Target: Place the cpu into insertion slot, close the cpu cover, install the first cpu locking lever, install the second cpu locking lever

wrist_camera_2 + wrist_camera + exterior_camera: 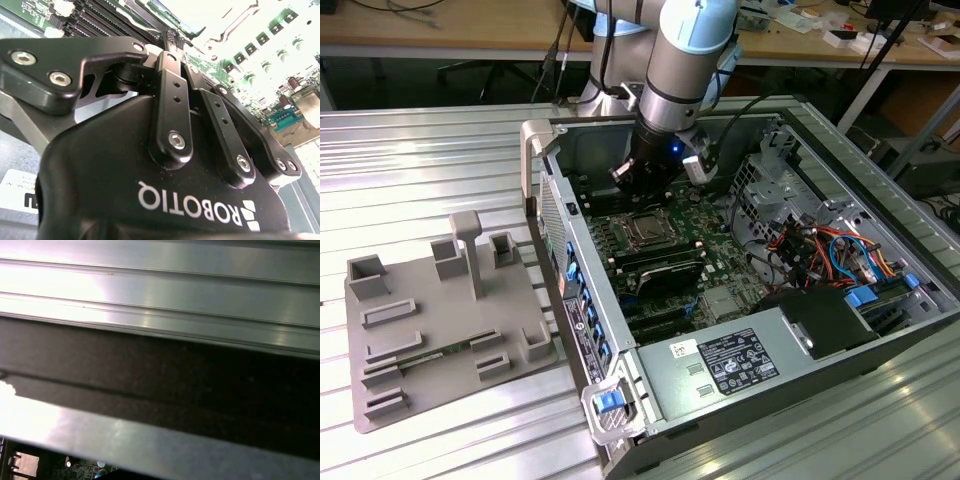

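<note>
In the exterior view my gripper [642, 188] hangs inside the open computer case, just above and a little behind the insertion slot [645, 231] on the green board. A thin silver frame, the cpu cover [630, 222], lies flat around a grey square that looks like the cpu [646, 232]. In the second wrist view the black fingers [169, 55] come together at their tips, so the gripper [172, 36] is shut with nothing seen between them. Beyond the tips lies bright metal of the slot area [225, 25]. The locking levers are too small to tell apart.
The case wall [545, 200] stands at the exterior view's left of the arm. Black memory slots [665, 270] and a grey power supply box [720, 365] lie nearer the camera. Coloured cables [820, 250] fill the right. A grey fixture plate [440, 320] rests on the ribbed aluminium table [160, 290].
</note>
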